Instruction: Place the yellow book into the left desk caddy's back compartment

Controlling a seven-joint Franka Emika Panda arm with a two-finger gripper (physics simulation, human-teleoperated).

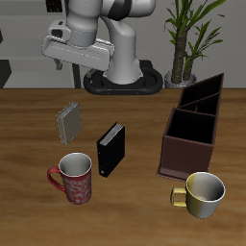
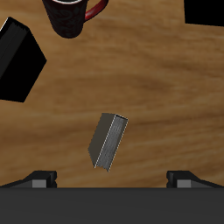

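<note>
We're up high with the gripper [image 1: 60, 63], well above the table [image 1: 29, 125], and the jaws are spread wide with nothing between them, as the wrist view shows both fingertips far apart. The yellow book [image 1: 69, 122] stands on edge below us, tilted a little, out in the open wood; in the wrist view it sits between the fingertips' line [image 2: 108, 141]. Here's our worry: it's thin and upright, so a descent that's slightly off could clip its top edge and tip it flat, and a flat book would be much harder to pinch. The black book [image 1: 111, 149] and the red mug [image 1: 74, 177] stand near it, toward the front edge, so a sloppy approach could nudge them too. Then there's the carry: the left desk caddy [image 1: 192, 128] is off the exterior view's left side, and the one across the table, with a yellowish mug [image 1: 201, 193] in front of it, is the right one. Wood-grain top, a potted plant [image 1: 187, 34] behind, dim room beyond.
</note>
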